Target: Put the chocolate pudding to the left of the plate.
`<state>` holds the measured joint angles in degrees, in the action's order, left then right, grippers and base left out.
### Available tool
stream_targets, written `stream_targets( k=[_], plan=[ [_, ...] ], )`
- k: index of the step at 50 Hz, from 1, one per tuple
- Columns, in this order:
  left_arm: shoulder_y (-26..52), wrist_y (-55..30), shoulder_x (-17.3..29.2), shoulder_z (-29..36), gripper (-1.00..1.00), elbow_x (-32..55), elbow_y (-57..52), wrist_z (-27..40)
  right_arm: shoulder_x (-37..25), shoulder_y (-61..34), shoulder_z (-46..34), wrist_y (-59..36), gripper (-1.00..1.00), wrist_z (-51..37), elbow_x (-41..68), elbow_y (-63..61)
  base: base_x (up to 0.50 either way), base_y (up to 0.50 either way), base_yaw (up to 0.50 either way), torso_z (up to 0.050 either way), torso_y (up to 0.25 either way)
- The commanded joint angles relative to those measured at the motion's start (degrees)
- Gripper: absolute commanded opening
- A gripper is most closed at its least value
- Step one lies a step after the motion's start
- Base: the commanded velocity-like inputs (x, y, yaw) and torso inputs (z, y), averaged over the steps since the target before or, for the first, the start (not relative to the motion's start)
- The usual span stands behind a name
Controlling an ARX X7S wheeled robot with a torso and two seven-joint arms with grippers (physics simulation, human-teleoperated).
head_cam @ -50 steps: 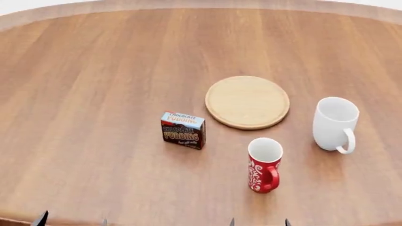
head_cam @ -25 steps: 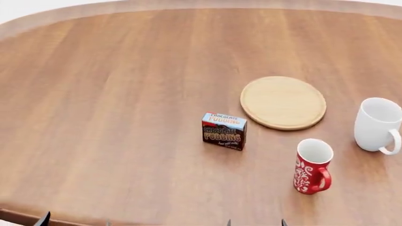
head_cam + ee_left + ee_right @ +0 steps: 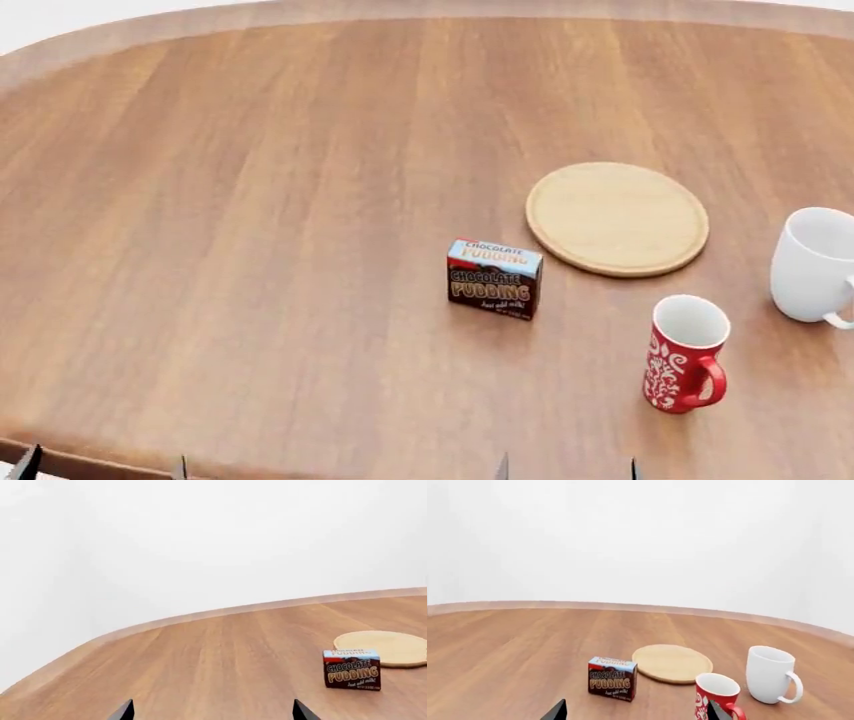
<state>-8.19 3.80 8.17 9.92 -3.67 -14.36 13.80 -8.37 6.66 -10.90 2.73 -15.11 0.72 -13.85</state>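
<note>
The chocolate pudding stands upright on the wooden table, its dark brown printed front facing the robot and its light blue top showing, held by neither arm. It sits well ahead of both sets of jaws: forward and to the right of the left gripper, and forward and slightly left of the right gripper. The plate lies flat just beyond the box and to its right, with a narrow strip of bare table between them, so the box sits off the plate's near-left edge. A red patterned mug stands upright nearer the right gripper than the box is, to the right of the box and just ahead of that gripper's right fingertip, handle turned right. A white mug stands farther right again, beside the plate, partly cut off in the head view. Only the dark fingertips of each gripper show at the frame edges; both pairs are spread apart, released, with nothing between them.
</note>
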Motion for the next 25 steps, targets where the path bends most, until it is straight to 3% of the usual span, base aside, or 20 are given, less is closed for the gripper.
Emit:
stream_targets(
  k=[1,7,25],
  plan=[
    [-7.25,0.63,1.47,-0.99,1.00,-2.06,-13.20,3.06,-0.95,5.48,0.13,0.37,1.00,-4.30,-5.05,-10.71,0.00,0.00,0.00,0.000,0.000],
    [-6.26,0.52,1.57,-0.44,1.00,-2.15,-11.58,3.29,-1.34,4.45,-0.08,-0.79,1.00,-3.30,-2.90,-9.85,0.02,0.00,0.00,0.000,0.000],
    [-3.15,-1.89,2.34,1.29,1.00,0.94,-7.74,1.45,-1.35,1.93,-0.69,-2.48,1.00,-4.28,-2.12,-5.93,0.24,0.00,0.00,0.000,0.000]
  ],
)
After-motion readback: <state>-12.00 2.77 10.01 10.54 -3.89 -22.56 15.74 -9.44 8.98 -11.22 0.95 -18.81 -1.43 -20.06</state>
